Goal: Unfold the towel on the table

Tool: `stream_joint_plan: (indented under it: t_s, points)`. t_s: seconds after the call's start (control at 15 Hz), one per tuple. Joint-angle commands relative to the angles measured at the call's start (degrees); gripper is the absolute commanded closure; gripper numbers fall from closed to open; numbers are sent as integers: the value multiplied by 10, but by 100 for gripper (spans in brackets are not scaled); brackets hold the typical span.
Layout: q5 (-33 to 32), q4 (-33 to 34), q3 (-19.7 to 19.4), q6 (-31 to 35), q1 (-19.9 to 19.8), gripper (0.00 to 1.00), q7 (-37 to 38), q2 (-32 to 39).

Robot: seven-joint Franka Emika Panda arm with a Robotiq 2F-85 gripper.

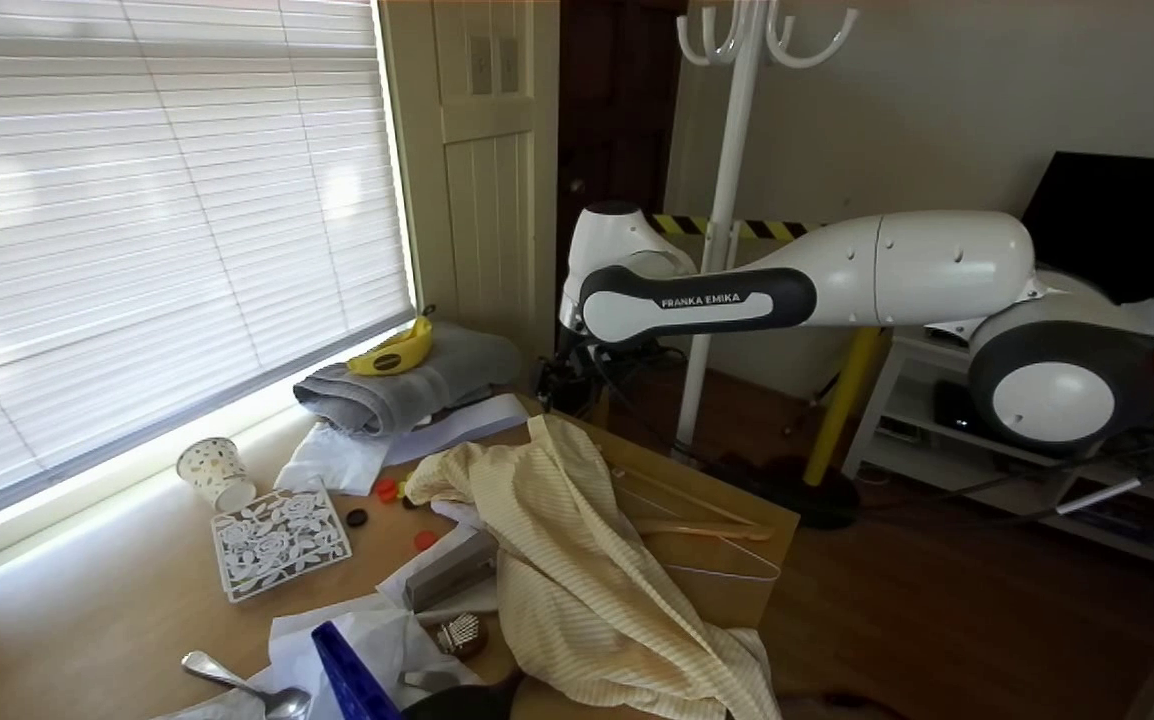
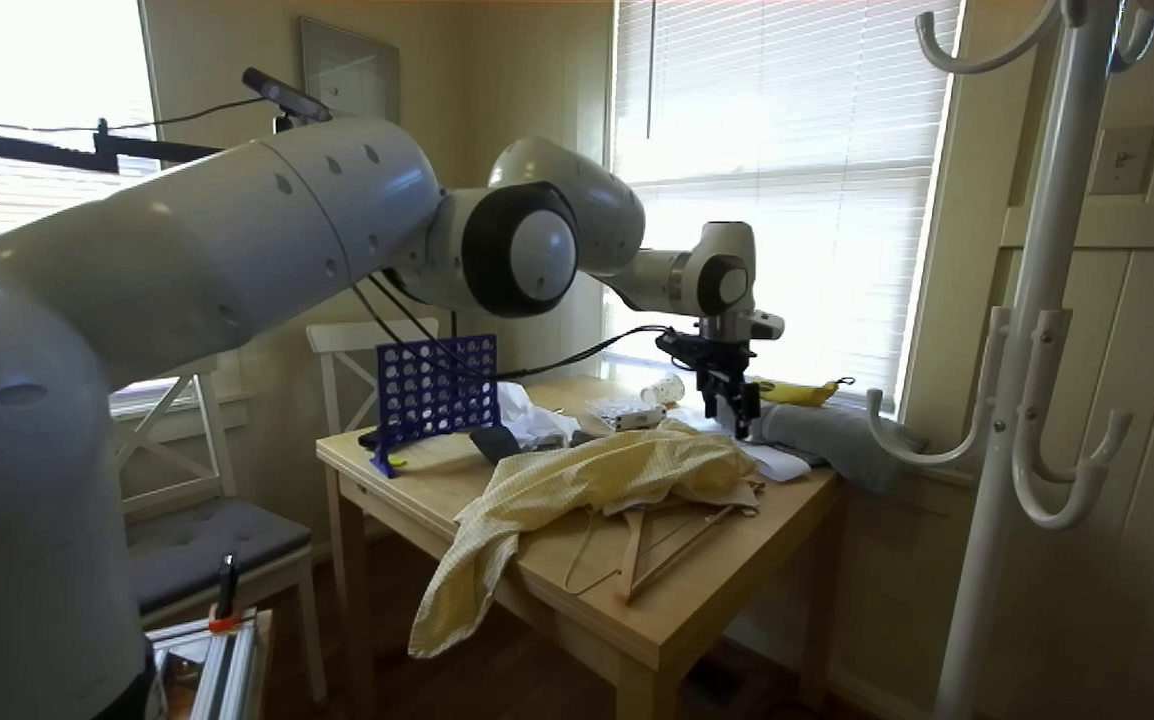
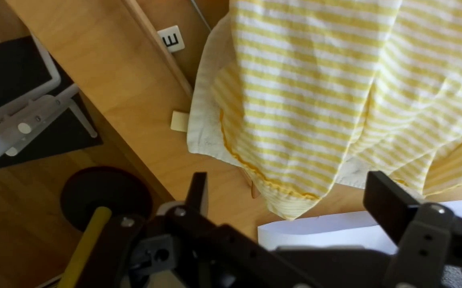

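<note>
Towel (image 2: pixel 587 490) lies rumpled across the counter (image 2: pixel 712 570), one end draped over the edge, lower left of centre in an exterior view; end effector (image 3: pixel 289 190), jaws wide apart, hangs near towel's other end, low in wrist view.

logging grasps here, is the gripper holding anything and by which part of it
Nothing is held: the Robotiq gripper is wide open; the yellow-and-white striped towel, whose corner shows between the jaws in the wrist view, is not pinched.

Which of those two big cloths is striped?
The yellow-and-white towel, rumpled across the table; the grey cloth, folded under a yellow banana-shaped item, shows no such stripes.
</note>
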Motion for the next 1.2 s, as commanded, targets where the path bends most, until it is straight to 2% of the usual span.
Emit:
stream_joint_plan:
  t_s: [0.0,0.33,0.67,0.8,0.87,0.93,1.13]
  points:
    - [-3,39,-6,2,4,0,12,30]
    - [-5,65,-10,5,2,0,5,59]
    - [18,85,28,75,-16,0,-70,89]
    - [24,88,44,81,-22,1,-91,97]
    - [27,88,51,78,-25,25,-95,99]
    - [27,90,58,78,-28,25,-102,101]
    - [21,92,66,71,-32,46,-109,104]
